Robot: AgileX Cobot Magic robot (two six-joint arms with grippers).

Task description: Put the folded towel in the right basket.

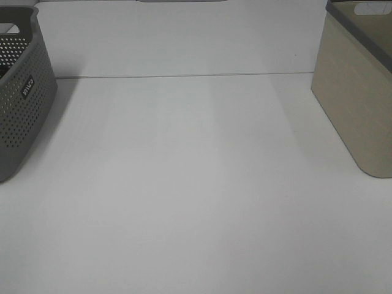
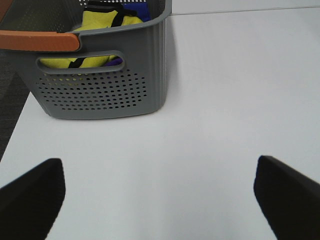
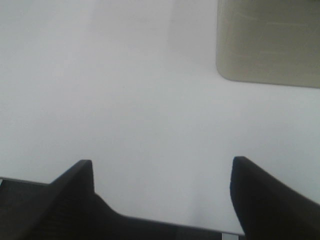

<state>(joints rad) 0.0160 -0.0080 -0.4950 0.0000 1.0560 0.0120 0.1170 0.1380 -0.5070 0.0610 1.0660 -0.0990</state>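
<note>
The right basket [image 1: 358, 92] is beige with a grey rim and stands at the table's right edge; it also shows in the right wrist view [image 3: 268, 42]. The left basket [image 1: 21, 92] is grey and perforated, at the table's left edge. In the left wrist view it [image 2: 100, 85] holds yellow and blue cloth [image 2: 105, 22]; I cannot tell whether that is the folded towel. My left gripper [image 2: 160, 200] is open and empty over bare table in front of the grey basket. My right gripper [image 3: 162, 195] is open and empty, short of the beige basket. Neither gripper shows in the exterior high view.
An orange-brown strip [image 2: 37, 41] lies across the grey basket's rim in the left wrist view. The white table [image 1: 196, 184] spreads between the two baskets. The table's left edge and dark floor [image 2: 10, 95] show beside the grey basket.
</note>
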